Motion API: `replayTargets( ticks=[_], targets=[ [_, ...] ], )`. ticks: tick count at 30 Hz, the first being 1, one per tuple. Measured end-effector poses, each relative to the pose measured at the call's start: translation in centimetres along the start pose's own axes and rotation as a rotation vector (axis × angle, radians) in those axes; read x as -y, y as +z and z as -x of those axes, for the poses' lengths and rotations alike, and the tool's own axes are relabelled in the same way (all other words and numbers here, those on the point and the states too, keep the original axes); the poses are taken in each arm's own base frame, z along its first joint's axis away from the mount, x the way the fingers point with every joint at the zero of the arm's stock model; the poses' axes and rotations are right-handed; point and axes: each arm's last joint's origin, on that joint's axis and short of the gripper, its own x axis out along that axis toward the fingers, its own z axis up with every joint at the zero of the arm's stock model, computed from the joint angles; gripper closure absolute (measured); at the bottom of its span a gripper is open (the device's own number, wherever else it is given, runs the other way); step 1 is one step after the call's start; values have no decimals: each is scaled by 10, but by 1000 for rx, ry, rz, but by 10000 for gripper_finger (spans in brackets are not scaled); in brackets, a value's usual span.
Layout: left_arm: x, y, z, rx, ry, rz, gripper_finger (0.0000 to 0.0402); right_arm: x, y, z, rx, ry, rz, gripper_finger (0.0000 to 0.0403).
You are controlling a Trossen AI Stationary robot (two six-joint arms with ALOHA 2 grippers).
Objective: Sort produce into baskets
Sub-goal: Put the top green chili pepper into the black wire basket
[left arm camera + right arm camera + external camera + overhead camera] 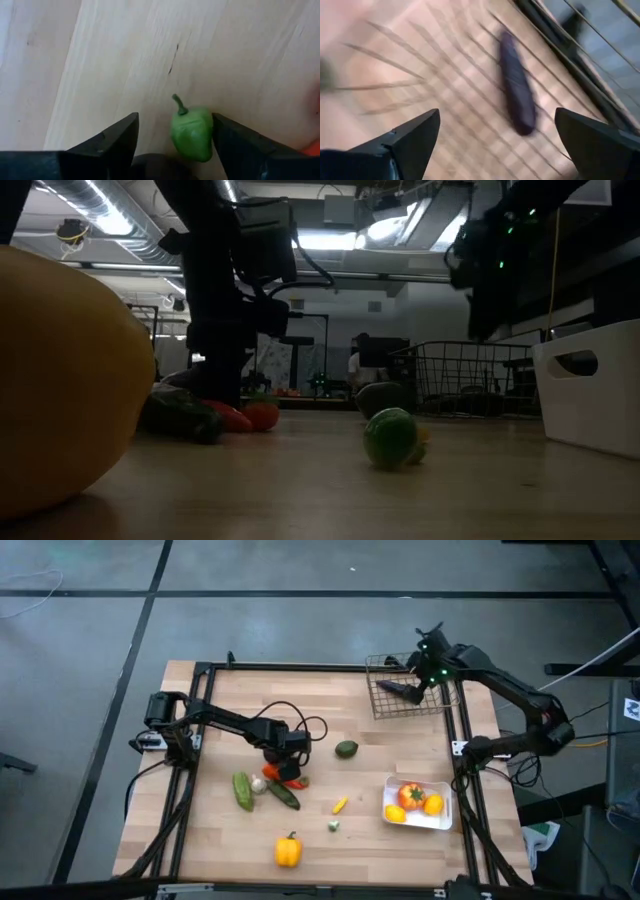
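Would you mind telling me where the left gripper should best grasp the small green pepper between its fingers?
Probably across the green pepper at its wide body, below the stem, descending from above. The left gripper is open and already straddles it; the pepper lies nearer one finger.

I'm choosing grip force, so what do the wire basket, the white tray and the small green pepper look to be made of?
Wire basket: thin brass-coloured metal wire, going by its open see-through grid. White tray: probably moulded plastic, with smooth matte walls, rounded corners and a cut-out handle. Green pepper: likely toy plastic or rubber, with a uniform, smooth, faintly glossy skin.

Purple eggplant (pixel 516 85) lying in wire basket (pixel 380 705); lemons in white tray (pixel 444 820).
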Motion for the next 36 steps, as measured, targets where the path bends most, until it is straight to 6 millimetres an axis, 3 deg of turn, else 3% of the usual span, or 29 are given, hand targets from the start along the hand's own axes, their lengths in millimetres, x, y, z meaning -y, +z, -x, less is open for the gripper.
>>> replayTargets(
  ticks=[6,12,22,36],
  targets=[
    [0,0,0,5,-2,27,199,-16,-7,37,177,147,21,10],
    [0,0,0,4,-1,36,242,-38,-13,59,263,225,56,10],
    [3,12,8,33,-50,101,300,-82,-10,66,298,361,142,10],
    [14,58,45,227,-235,177,298,-131,-1,77,453,471,288,10]
  ],
)
